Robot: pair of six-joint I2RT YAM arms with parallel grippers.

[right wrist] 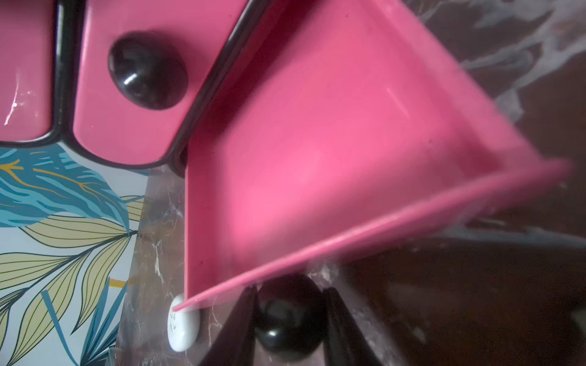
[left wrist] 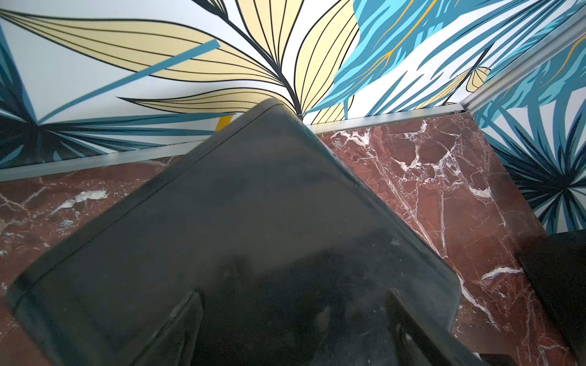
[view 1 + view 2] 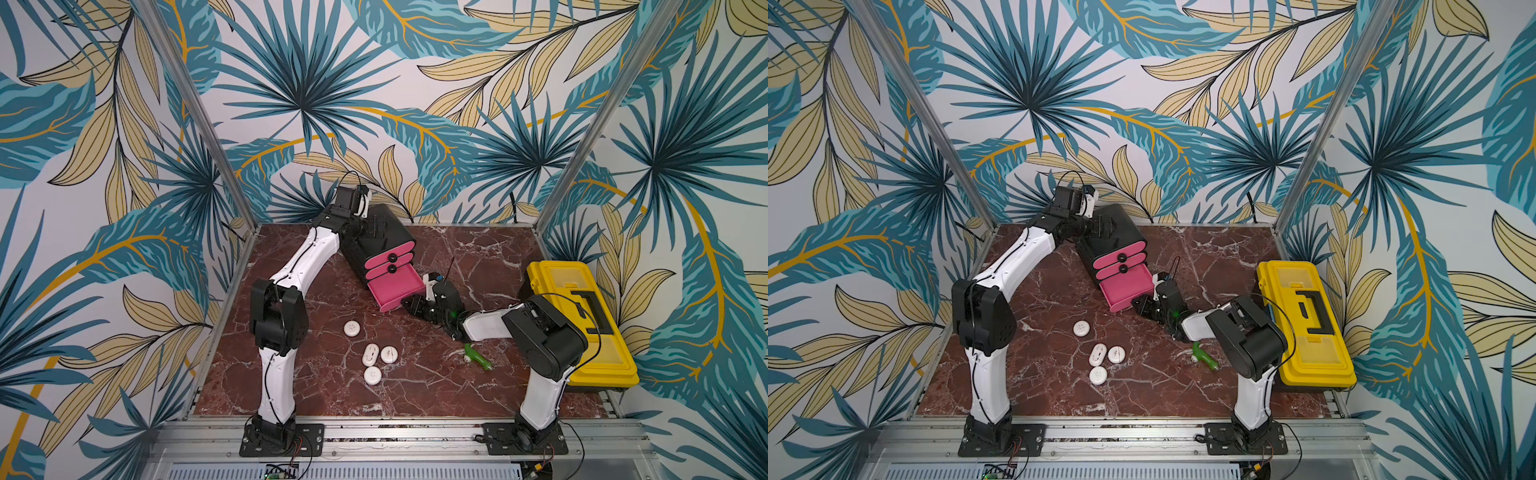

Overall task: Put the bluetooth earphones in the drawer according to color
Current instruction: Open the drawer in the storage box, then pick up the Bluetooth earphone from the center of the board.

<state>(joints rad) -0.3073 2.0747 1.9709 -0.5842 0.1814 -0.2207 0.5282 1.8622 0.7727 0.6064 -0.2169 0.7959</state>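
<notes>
The jaws of the right arm (image 3: 484,326) are pinched on the round black knob (image 1: 290,326) of the bottom drawer (image 3: 395,286), which stands pulled well out of the black cabinet (image 3: 395,232). The wrist view shows its pink tray bare as far as it can be seen, and the two drawers above it are shut. The jaws of the left arm (image 3: 299,262) are spread wide over the cabinet's black top, towards its back; whether they press on the shell or only hover over it I cannot tell. Four white earphone cases (image 3: 372,375) lie on the marble surface (image 3: 478,257) in front of the cabinet and apart from it, three close together and one (image 3: 352,328) nearer the drawer; no black or lilac cases show in any view. A green plastic tool (image 3: 476,356) lies beside the right arm's elbow, and a yellow toolbox (image 3: 582,316) stands at the surface's right edge. The cases look light, hard and glossy, rounded like pebbles, so they would likely squirt out of a shallow or off-centre pinch. The surest hold is probably from above, across the middle, jaws low to the surface, and for the oblong one (image 3: 369,355) across its short width. The lone case, clear of the cluster, looks the easiest first pick. The cabinet seems light enough to slide when a drawer is tugged, so a steadying hold on it makes sense.
</notes>
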